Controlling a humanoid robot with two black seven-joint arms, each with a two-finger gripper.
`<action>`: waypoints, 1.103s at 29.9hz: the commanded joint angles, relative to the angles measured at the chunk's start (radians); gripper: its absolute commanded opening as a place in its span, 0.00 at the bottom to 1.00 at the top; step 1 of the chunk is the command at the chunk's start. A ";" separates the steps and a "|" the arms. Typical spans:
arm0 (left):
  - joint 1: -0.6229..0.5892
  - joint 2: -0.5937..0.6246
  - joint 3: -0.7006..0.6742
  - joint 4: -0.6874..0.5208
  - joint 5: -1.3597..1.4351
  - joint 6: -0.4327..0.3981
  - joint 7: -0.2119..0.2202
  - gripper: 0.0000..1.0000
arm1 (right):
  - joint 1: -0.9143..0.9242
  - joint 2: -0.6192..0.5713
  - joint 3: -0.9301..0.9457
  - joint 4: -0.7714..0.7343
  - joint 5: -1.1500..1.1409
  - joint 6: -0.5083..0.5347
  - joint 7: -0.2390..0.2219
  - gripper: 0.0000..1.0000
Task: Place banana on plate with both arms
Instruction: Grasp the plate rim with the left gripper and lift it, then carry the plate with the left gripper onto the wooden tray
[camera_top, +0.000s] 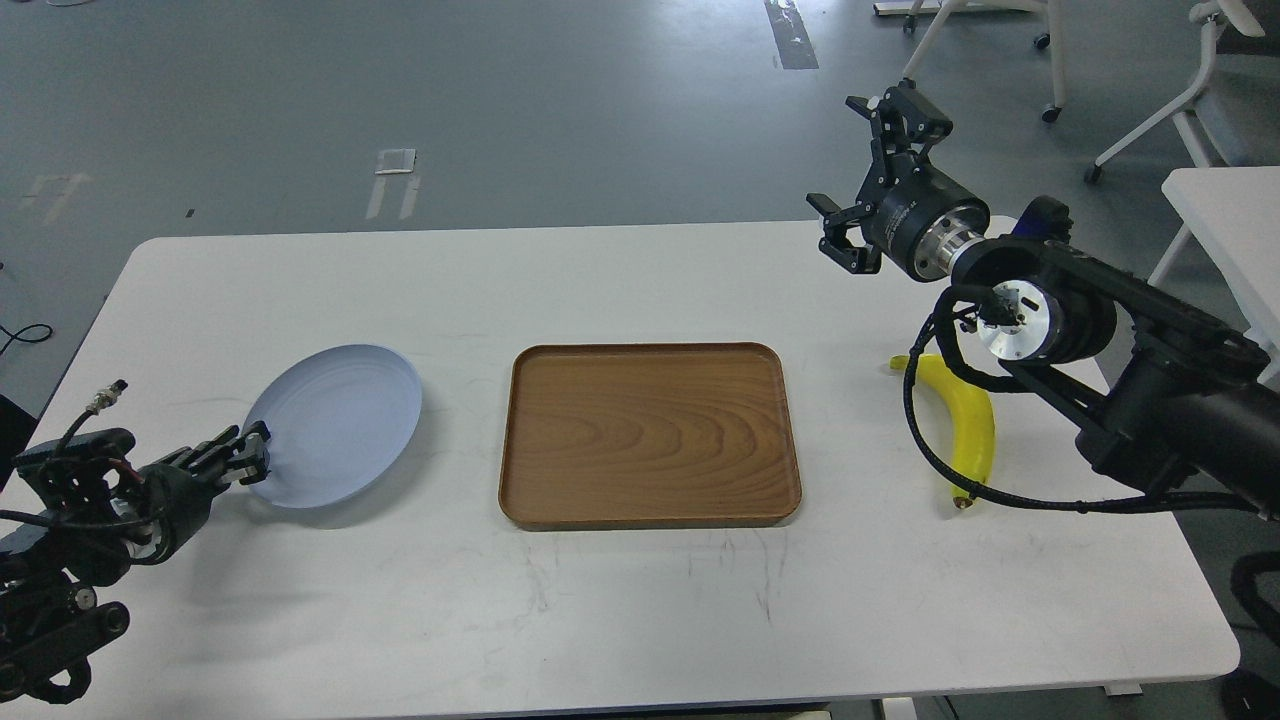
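The pale blue-grey plate (335, 425) lies on the left of the white table (600, 620). Its near-left rim is between the fingers of my left gripper (245, 462), which is shut on that rim. The plate looks slightly tilted, with a shadow under its near edge. The yellow banana (968, 432) lies on the table at the right, partly hidden by my right arm's cable. My right gripper (868, 175) is open and empty, held in the air above the table's far edge, beyond the banana and to its left.
A brown wooden tray (650, 430) sits in the middle of the table between plate and banana. White chair legs (1160, 110) and another white table (1225, 220) stand on the floor at the far right.
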 joint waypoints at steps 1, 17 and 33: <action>0.002 0.000 0.000 0.002 0.002 0.005 -0.027 0.00 | -0.003 0.000 0.000 0.000 0.000 -0.001 0.001 1.00; -0.066 0.008 -0.001 0.007 -0.053 0.000 -0.087 0.00 | -0.007 0.000 0.011 0.000 0.000 -0.004 0.005 1.00; -0.181 0.026 -0.015 -0.088 -0.121 -0.081 -0.183 0.00 | -0.007 -0.005 0.012 0.000 0.000 -0.004 0.005 1.00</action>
